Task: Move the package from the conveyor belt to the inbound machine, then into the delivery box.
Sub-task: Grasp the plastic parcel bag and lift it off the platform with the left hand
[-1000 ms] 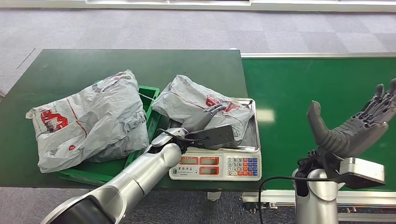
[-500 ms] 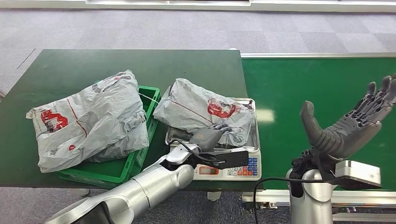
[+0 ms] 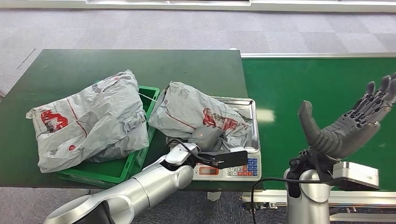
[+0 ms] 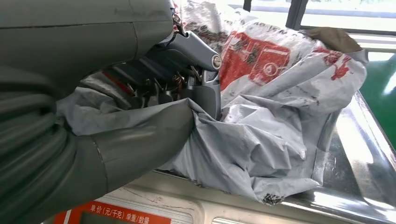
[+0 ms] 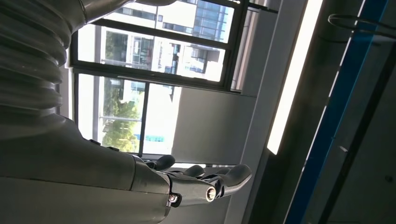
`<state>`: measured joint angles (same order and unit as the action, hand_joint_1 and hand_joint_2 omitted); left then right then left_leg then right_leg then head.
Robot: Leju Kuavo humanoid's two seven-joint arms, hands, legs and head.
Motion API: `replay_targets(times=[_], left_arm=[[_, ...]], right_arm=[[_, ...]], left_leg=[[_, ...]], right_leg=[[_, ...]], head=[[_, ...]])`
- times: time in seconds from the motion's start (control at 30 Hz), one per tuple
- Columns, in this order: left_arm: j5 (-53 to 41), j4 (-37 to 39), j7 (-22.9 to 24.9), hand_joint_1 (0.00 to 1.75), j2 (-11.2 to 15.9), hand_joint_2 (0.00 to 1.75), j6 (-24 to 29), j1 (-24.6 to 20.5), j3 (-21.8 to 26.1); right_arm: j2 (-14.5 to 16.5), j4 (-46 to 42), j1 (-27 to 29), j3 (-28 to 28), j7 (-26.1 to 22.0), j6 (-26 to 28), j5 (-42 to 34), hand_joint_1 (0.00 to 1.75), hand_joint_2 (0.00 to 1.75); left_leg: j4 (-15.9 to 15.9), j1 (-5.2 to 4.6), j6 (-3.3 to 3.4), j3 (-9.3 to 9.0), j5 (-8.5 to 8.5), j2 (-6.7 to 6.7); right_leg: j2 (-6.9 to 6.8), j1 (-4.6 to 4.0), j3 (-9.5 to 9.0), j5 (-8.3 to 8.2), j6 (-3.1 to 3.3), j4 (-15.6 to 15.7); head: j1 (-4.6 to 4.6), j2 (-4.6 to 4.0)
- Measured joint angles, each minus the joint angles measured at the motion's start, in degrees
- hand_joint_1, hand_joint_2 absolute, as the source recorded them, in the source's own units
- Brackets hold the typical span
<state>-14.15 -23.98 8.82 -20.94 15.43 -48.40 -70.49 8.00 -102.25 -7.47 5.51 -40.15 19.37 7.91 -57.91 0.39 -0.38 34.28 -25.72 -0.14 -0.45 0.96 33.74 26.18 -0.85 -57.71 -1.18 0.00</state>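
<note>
Landmark: the silver weighing scale with a steel pan and red-and-blue keypad [image 3: 233, 164], which stands at the near edge of the dark green table [image 3: 93, 70].

Packages — count two. The first, a crumpled grey plastic mailer bag with red print [image 3: 196, 114], lies on the scale pan and overhangs the pan's left rim. Its long axis runs diagonally across the pan, from the far-left corner toward the near-right one. The second grey plastic mailer bag with red print [image 3: 88, 121] lies well left of the scale, draped over the green plastic crate [image 3: 140, 154], which stands just beside the scale's left side. Crates: one. Scales: one.

Left hand [image 3: 205, 139] — at the near edge of the scale pan, thumb and dark fingers [image 4: 154, 88] closed on a fold of the first bag.

Right hand [image 3: 348, 128] — right of the scale, raised above the bright green conveyor belt [image 3: 303, 84], palm up, fingers spread, holding nothing.
</note>
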Motion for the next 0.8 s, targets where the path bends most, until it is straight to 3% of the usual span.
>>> replay_targets(times=[0.03,0.07,0.17,0.2,0.23,0.33,0.47,0.8], left_arm=[[0.08,0.05,-0.03,1.75,0.0,1.75,-0.03,-0.01,0.0],[0.29,0.11,-0.16,1.59,0.0,1.75,-0.17,-0.04,0.0],[1.98,0.25,-1.04,0.29,0.01,1.75,-1.45,-0.35,0.0],[2.81,0.26,-1.42,0.01,0.02,1.75,-2.2,-0.56,0.0],[3.71,0.26,-1.78,0.0,0.02,1.75,-3.08,-0.77,0.0],[6.24,0.26,-2.83,0.0,0.03,1.75,-5.59,-1.44,0.03],[7.59,0.41,-4.24,1.75,0.04,1.75,-5.72,-1.71,0.06],[9.29,2.59,-10.3,1.75,0.24,1.75,0.08,-1.72,2.31]], right_arm=[[0.01,0.0,0.0,0.0,0.0,0.0,0.0,0.0,1.75],[0.02,0.0,0.0,0.0,0.0,0.01,0.0,0.0,1.75],[0.02,0.0,-0.04,-0.01,0.0,0.08,-0.01,0.0,1.75],[0.02,0.0,-0.09,-0.02,0.0,0.13,-0.04,0.0,1.75],[0.02,0.01,-0.17,-0.02,0.0,0.16,-0.09,0.0,1.75],[0.02,0.1,-0.49,-0.03,0.01,0.2,-0.44,0.0,1.75],[0.02,0.28,-0.63,-0.04,0.02,0.54,-0.73,0.0,1.75],[0.02,0.32,-0.57,-0.09,0.19,1.04,-0.79,0.0,1.75]], left_leg=[[0.0,0.0,0.0,0.0,0.0,0.0],[0.0,0.0,0.0,0.0,0.0,0.0],[0.0,0.0,0.0,0.0,0.0,-0.02],[0.0,0.0,0.0,0.0,0.0,-0.04],[0.0,0.0,0.0,0.0,0.0,-0.07],[0.0,0.0,0.0,0.0,0.0,-0.11],[0.0,0.0,0.01,-0.01,0.01,-0.12],[0.0,0.0,0.0,0.0,0.01,-0.1]], right_leg=[[0.0,0.0,0.0,0.0,0.0,0.0],[0.0,0.0,0.0,0.0,0.0,0.0],[-0.02,0.0,0.0,0.0,0.0,0.0],[-0.04,0.0,-0.01,0.0,0.0,0.0],[-0.06,0.0,-0.02,0.01,0.0,0.0],[-0.11,0.0,-0.07,0.02,-0.01,0.0],[-0.12,0.02,-0.09,0.02,-0.01,0.0],[-0.09,0.0,-0.03,0.01,-0.01,0.0]], head=[[0.0,0.0],[0.0,0.0],[0.0,0.0],[0.0,0.0],[0.0,0.0],[0.0,0.0],[0.0,0.0],[0.0,0.0]])
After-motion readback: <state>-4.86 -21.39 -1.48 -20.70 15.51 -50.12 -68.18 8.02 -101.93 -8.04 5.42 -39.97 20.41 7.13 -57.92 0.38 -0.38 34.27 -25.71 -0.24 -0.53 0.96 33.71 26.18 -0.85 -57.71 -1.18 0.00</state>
